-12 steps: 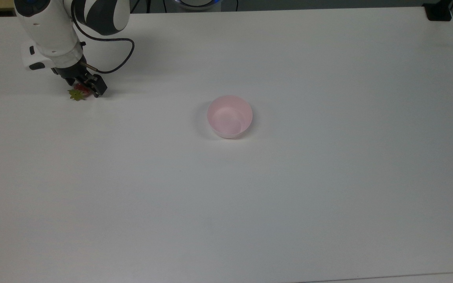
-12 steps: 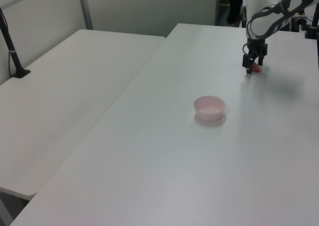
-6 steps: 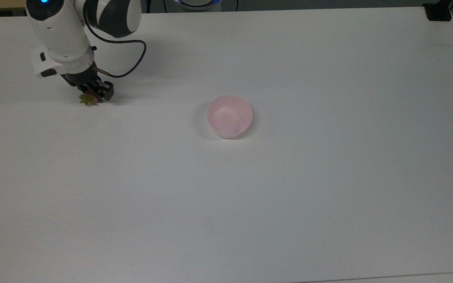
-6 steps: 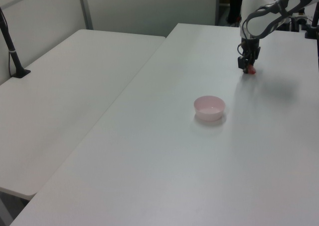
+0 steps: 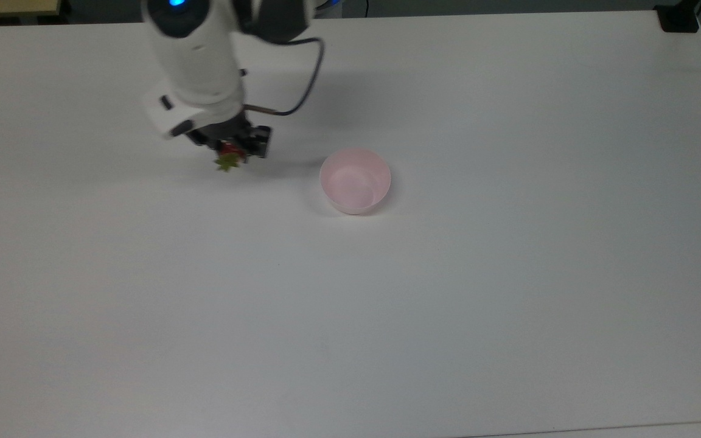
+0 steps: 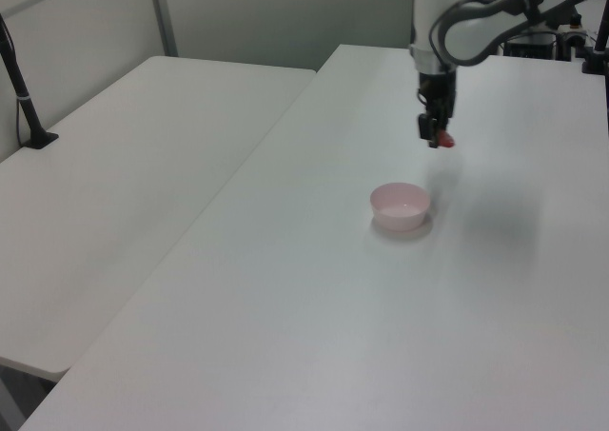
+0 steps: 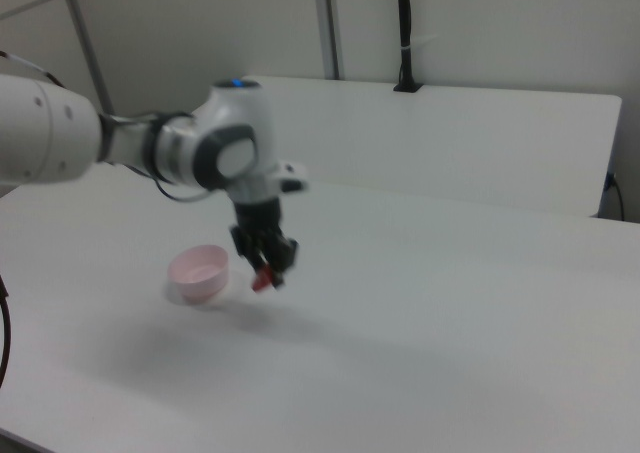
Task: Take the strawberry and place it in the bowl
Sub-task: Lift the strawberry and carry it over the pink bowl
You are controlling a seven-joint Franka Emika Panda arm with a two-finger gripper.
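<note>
Surroundings: you had a second white table [image 6: 124, 184] butted against the work table's edge on the left view's left, with a black post [image 6: 21, 88] standing on a clamp at its far side. The same post [image 7: 404, 33] stood at the back of that table in the right view.
Cable: a thin black cable [image 5: 308, 73] looped from the arm's wrist out over the table on the top view's right side of the arm.
Path: nothing lay on the table between your gripper and the bowl.
Surface: the white table [image 5: 509, 274] was plain and matte; a soft shadow of the arm fell on it beside the bowl in the left view.
Room: pale partition panels with grey uprights [image 7: 326, 23] closed off the back in the right view.
Arm: the white arm [image 5: 195, 55] came in from the top view's upper edge, its last link pointing nearly straight down, a blue light glowing on top.
Gripper: your gripper [image 5: 233, 148] hung clear of the table, fingers clamped on the strawberry.
Strawberry: the strawberry [image 5: 228, 156] sat between the fingertips, green cap sticking out below; in the left view its red body [image 6: 444, 141] showed under the gripper [image 6: 434, 136].
Bowl: the bowl [image 5: 355, 180] stood upright, near the gripper on the top view's right. In the right view the strawberry [image 7: 263, 281] hung just beside the bowl [image 7: 199, 273], apart from it.
</note>
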